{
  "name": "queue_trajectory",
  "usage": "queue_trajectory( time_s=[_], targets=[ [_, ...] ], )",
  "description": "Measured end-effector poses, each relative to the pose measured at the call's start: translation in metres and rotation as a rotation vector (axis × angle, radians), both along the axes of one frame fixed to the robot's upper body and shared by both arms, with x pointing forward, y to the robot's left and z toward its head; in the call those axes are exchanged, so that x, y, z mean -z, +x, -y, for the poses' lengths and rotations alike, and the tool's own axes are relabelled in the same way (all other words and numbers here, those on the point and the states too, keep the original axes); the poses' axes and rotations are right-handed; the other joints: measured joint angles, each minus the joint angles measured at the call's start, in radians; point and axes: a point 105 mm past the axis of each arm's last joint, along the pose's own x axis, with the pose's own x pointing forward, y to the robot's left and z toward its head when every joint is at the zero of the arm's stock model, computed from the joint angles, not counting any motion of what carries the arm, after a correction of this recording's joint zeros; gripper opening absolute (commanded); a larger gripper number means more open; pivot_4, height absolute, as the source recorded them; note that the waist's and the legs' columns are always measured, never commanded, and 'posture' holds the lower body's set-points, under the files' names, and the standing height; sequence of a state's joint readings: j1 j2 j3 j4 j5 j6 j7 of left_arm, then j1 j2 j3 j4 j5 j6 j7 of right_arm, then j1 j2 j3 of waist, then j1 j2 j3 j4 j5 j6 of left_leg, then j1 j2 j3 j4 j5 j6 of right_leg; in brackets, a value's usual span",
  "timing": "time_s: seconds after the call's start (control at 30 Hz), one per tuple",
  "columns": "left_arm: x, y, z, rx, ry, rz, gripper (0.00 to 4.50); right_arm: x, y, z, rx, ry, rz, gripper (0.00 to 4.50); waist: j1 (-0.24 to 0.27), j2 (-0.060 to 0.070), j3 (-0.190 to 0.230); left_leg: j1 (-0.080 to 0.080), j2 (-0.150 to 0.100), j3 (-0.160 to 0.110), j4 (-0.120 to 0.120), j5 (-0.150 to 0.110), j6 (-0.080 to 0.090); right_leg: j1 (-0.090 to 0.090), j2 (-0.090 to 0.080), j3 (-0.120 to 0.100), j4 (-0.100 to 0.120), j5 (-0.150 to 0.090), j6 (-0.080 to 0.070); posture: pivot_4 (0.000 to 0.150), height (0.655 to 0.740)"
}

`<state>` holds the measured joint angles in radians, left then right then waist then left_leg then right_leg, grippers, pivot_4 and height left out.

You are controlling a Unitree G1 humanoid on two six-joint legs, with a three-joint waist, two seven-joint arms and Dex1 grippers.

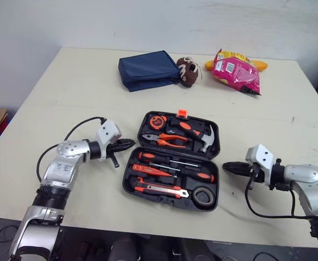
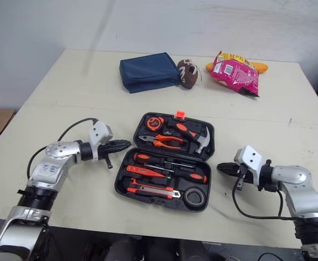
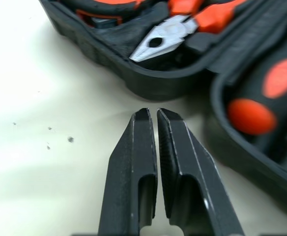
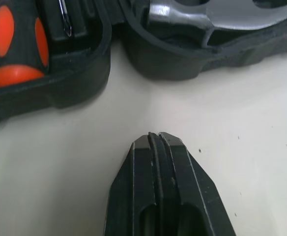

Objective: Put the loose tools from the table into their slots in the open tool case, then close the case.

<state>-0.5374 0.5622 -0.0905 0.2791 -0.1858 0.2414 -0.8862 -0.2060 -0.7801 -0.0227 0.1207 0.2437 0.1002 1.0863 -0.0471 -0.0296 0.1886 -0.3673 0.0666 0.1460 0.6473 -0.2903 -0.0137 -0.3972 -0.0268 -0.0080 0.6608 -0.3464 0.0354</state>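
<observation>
Open tool case [image 1: 127, 176] lies near the table's [image 1: 83, 81] front edge, its slots apparently all filled. Left gripper [image 1: 125, 144] and right gripper [image 1: 230, 167], both clenched empty, flank it; only closing appears left.

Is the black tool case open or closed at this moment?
Open: the tool case lies spread in two halves, with pliers and hammer showing inside.

tool case [image 3: 163, 86]: matt black plastic | pouch [image 1: 148, 70]: navy cloth | snack bag [image 1: 236, 72]: glossy | table [image 1: 83, 81]: smooth, matt
</observation>
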Motion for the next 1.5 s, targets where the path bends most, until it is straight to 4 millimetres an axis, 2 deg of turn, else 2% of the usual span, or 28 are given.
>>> queue_trajectory(
  time_s=[0.23,0.37,0.5,0.67,0.83,0.93,1.07,1.2,1.33,1.37,1.5],
  targets=[
    [0.014,-0.002,0.012,0.03,-0.003,-0.05,0.13,0.0,0.008,-0.03,-0.046,0.019,0.043,0.0,-0.004,0.0,0.0,-0.001,0.0,-0.001,0.0,0.001,-0.001,-0.001,0.0,0.0,0.001,0.0,0.0,0.15,0.74],
    [0.015,-0.003,0.011,0.03,-0.017,-0.058,0.13,-0.001,0.01,-0.032,-0.059,0.004,0.061,0.0,-0.007,0.0,0.0,0.0,0.0,0.0,0.0,0.002,-0.001,0.0,0.0,0.0,0.002,0.0,0.0,0.15,0.74],
    [0.017,-0.02,0.006,0.074,0.018,-0.084,0.13,-0.002,0.015,-0.036,-0.07,0.003,0.07,0.0,-0.014,0.0,0.0,0.001,0.0,0.0,0.0,0.002,-0.001,-0.001,0.0,0.001,0.002,0.0,0.0,0.15,0.74],
    [0.019,-0.041,0.002,0.11,0.013,-0.16,0.13,-0.001,0.012,-0.038,-0.085,0.008,0.048,0.0,-0.011,0.0,0.0,0.0,0.0,0.0,-0.001,0.002,-0.001,-0.001,0.0,0.001,0.002,0.0,-0.001,0.15,0.74],
    [0.019,-0.04,0.0,0.078,0.009,-0.148,0.13,-0.001,0.011,-0.039,-0.094,0.008,0.042,0.0,-0.009,0.0,0.0,0.0,0.0,0.0,-0.001,0.002,-0.001,-0.001,0.0,0.001,0.002,0.0,-0.001,0.15,0.74],
    [0.018,-0.035,-0.006,0.046,0.003,-0.12,0.13,-0.001,0.006,-0.041,-0.111,0.017,0.022,0.0,-0.009,0.0,0.0,0.0,0.0,0.0,-0.001,0.002,-0.001,-0.001,0.0,0.001,0.002,0.0,-0.001,0.15,0.74],
    [0.015,-0.03,-0.025,-0.014,0.013,-0.089,0.13,0.002,-0.003,-0.044,-0.136,0.036,-0.02,0.0,-0.009,0.0,0.0,-0.001,0.0,0.0,-0.002,0.002,-0.001,-0.001,0.0,0.0,0.001,0.0,-0.001,0.15,0.74],
    [0.018,-0.039,-0.041,-0.021,0.034,-0.08,0.13,0.002,-0.012,-0.036,-0.127,0.012,-0.039,0.0,-0.008,0.0,0.0,-0.001,0.0,0.0,-0.002,0.0,0.0,-0.001,-0.001,0.0,0.0,0.0,-0.001,0.15,0.74],
    [0.011,-0.047,-0.062,-0.104,-0.022,-0.1,1.29,-0.01,-0.016,-0.005,-0.003,0.025,-0.119,1.33,-0.006,0.0,0.0,-0.002,0.0,-0.001,-0.001,-0.001,0.001,-0.002,-0.002,0.0,0.0,0.0,-0.001,0.15,0.74],
    [0.007,-0.048,-0.064,-0.118,-0.043,-0.105,1.85,-0.017,-0.016,0.0,0.025,0.041,-0.132,1.95,-0.005,0.0,0.0,-0.002,0.0,-0.001,-0.001,-0.001,0.002,-0.002,-0.002,0.0,0.0,0.0,-0.001,0.15,0.74],
    [-0.018,-0.044,-0.059,-0.189,-0.094,-0.127,3.7,-0.046,-0.011,0.007,0.179,0.134,-0.245,3.94,-0.006,0.0,0.0,-0.001,-0.001,-0.002,-0.001,-0.001,0.002,-0.001,-0.002,0.0,0.002,0.0,-0.001,0.15,0.74]
  ],
)
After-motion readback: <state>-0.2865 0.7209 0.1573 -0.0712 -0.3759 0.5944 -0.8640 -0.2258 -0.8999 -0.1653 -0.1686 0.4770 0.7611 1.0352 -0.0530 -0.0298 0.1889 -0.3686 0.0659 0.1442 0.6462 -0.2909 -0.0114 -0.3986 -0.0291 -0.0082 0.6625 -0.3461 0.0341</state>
